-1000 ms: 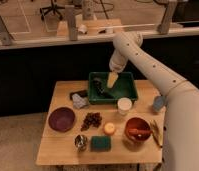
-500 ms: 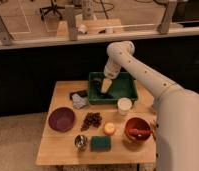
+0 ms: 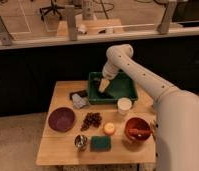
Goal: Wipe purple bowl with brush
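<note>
The purple bowl (image 3: 61, 119) sits on the left side of the wooden table (image 3: 63, 150). A small dark object that looks like the brush (image 3: 77, 93) lies just left of the green bin (image 3: 124, 90), at the table's back. My gripper (image 3: 104, 85) hangs over the left half of the bin, its pale fingers pointing down, open with nothing between them. It is right of the brush and well behind and right of the bowl.
A grey crumpled item (image 3: 80, 102) lies by the brush. A dark cluster (image 3: 91, 120), a small orange-yellow item (image 3: 109, 128), a white cup (image 3: 124, 105), a metal cup (image 3: 81, 141), a green sponge (image 3: 100, 143) and a red bowl (image 3: 138, 129) holding an orange utensil also stand on the table.
The arm has swung left and the gripper has moved from the bin's middle toward its left side, dropping slightly. Nothing on the table has moved.
</note>
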